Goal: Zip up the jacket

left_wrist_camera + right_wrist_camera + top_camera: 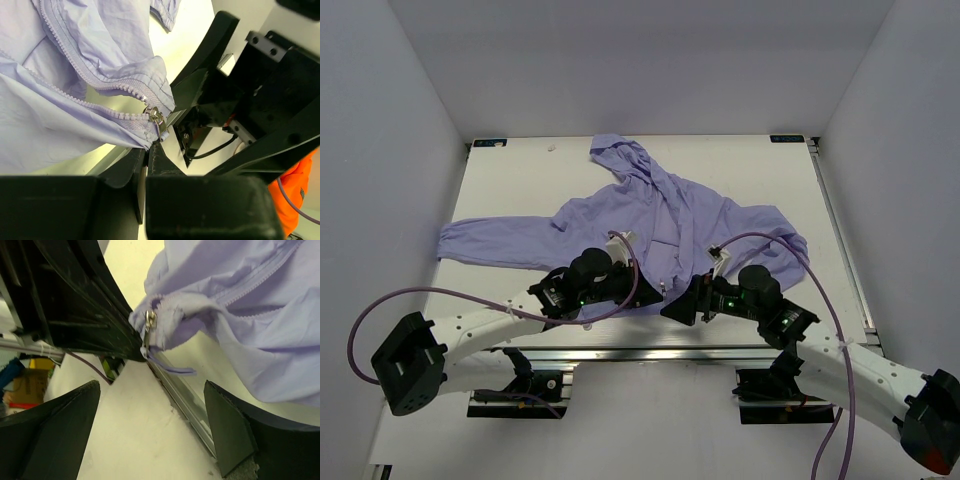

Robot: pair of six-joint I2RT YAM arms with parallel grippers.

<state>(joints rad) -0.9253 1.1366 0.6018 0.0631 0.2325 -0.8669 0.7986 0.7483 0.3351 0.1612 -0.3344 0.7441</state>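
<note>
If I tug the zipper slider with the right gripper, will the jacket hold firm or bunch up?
Likely floppy: the jacket lies wrinkled and its hem bunches at the left gripper. Probably light, so it may drag across the table rather than resist. The zipper slider looks small and metal, perhaps slippery for the open right gripper.
</note>
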